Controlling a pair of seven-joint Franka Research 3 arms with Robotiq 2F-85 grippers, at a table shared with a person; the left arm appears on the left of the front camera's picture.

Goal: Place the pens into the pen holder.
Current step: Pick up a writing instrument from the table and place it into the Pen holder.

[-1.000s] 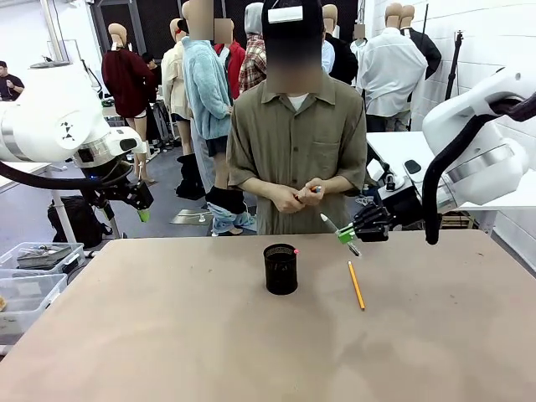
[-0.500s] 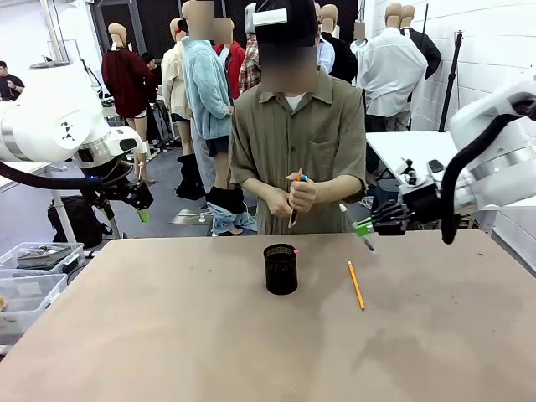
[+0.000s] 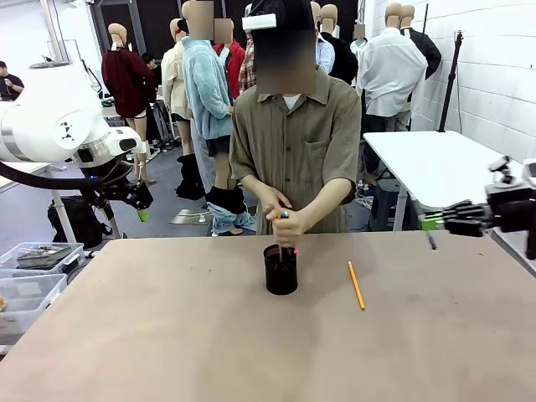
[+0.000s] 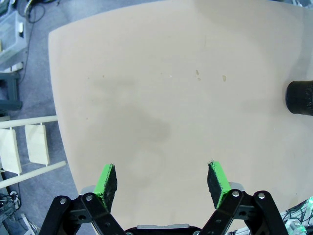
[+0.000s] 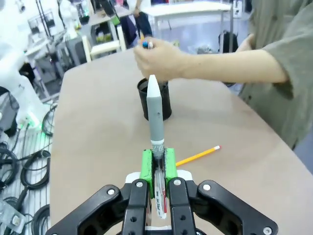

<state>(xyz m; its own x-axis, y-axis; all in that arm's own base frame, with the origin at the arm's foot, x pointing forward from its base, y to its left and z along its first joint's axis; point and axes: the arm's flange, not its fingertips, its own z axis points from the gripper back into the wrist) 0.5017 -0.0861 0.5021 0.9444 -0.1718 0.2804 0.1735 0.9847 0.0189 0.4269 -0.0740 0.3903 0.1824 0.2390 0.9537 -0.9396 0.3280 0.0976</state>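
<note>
The black mesh pen holder [image 3: 280, 269] stands mid-table, also the pen holder [image 5: 154, 100] and, at the picture's edge, the pen holder [image 4: 301, 97]. A person's hands [image 3: 285, 222] hold pens [image 5: 145, 44] just above its mouth. An orange-yellow pencil [image 3: 357, 285] lies on the table to its right, the same pencil [image 5: 198, 155] in the right wrist view. My right gripper [image 3: 431, 223] hangs at the table's far right, shut on a grey pen [image 5: 156, 117] with a white tip. My left gripper [image 3: 144, 209] hovers beyond the table's left corner, open and empty [image 4: 161, 178].
Clear plastic bins [image 3: 33, 260] sit off the table's left edge. A white table [image 3: 435, 163] stands behind at the right. The brown table [image 4: 161, 98] is bare below my left gripper.
My right gripper has swung away to the right with its pen. The person's hands have come down with pens onto the holder's mouth. The left arm has not moved.
</note>
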